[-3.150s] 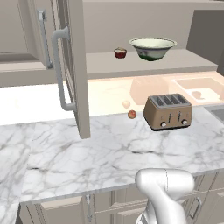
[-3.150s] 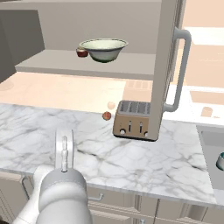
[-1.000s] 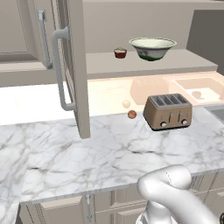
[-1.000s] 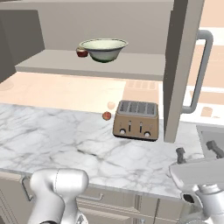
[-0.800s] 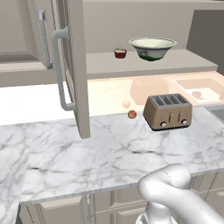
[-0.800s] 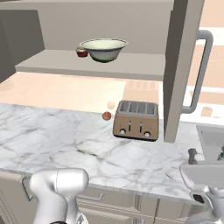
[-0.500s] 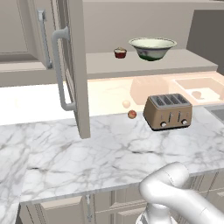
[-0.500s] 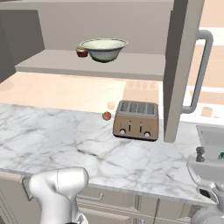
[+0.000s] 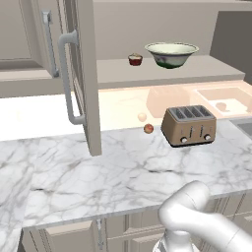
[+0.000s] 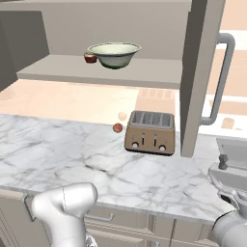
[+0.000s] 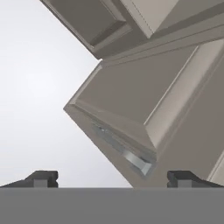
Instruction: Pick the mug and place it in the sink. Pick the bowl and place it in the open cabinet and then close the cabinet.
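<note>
Pale green-white inside, dark-patterned outside: found the bowl (image 9: pixel 172 53) so, upright on the shelf (image 9: pixel 118 74) of the open cabinet (image 9: pixel 206 22), toward its right end, with a tiny dark-red cup (image 9: pixel 135 59) just beside it on the left. Compared against the views of three seconds and one second back: no shift of bowl or cup, and none of the toaster (image 9: pixel 189 125) on the marble counter (image 9: pixel 98 172) below. Judged the placing of the bowl complete on that evidence. Found the left cabinet door (image 9: pixel 91 74) swung out toward the near side, edge-on at the left of the left base view, bar handle (image 9: pixel 66 78) facing left; no change in its angle over the same interval. Recorded a real change in the arm: swung away from the middle of the counter and over to the low right of the right base view, near the grey sink (image 9: pixel 246 127). Found the gripper (image 11: pixel 111 181) released, tips spread wide, nothing between them, pointed up at a recessed door panel with a silver bar across it. Read this as the approach to the last step, closing the cabinet; right door now swung wider open than before. Advise contact on the door's outer face or handle, then a push toward the far side, with care for the bowl's clearance near the shelf front.
</note>
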Controlling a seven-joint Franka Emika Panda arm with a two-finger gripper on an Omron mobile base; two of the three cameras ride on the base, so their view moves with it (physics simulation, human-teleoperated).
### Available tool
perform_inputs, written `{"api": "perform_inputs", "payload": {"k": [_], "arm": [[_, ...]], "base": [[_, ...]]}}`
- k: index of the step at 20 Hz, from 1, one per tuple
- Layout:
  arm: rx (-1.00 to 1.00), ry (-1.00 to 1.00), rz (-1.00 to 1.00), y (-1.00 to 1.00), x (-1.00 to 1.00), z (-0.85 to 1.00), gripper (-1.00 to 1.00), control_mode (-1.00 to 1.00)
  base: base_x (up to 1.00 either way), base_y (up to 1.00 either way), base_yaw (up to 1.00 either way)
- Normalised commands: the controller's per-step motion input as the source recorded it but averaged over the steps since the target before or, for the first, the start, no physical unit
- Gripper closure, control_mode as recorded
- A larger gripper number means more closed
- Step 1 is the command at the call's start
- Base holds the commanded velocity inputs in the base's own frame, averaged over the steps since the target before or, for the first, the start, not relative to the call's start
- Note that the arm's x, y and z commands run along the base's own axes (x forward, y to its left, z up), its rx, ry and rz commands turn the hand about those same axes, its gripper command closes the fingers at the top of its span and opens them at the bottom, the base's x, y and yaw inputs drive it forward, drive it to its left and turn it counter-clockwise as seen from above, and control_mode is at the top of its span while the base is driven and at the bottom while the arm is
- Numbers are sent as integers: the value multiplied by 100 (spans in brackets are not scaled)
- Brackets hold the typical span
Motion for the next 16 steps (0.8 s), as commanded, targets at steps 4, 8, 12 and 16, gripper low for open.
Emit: {"api": "perform_inputs", "payload": {"k": [4,8,12,16], "arm": [[0,-14,0,0,20,0,-100,-100],[0,-16,0,0,5,0,-100,-100],[-1,-9,0,3,0,-3,-100,-100],[-9,0,-8,0,0,-23,-100,-100]], "base": [[0,0,0],[0,0,0],[0,0,0],[0,0,0]]}}
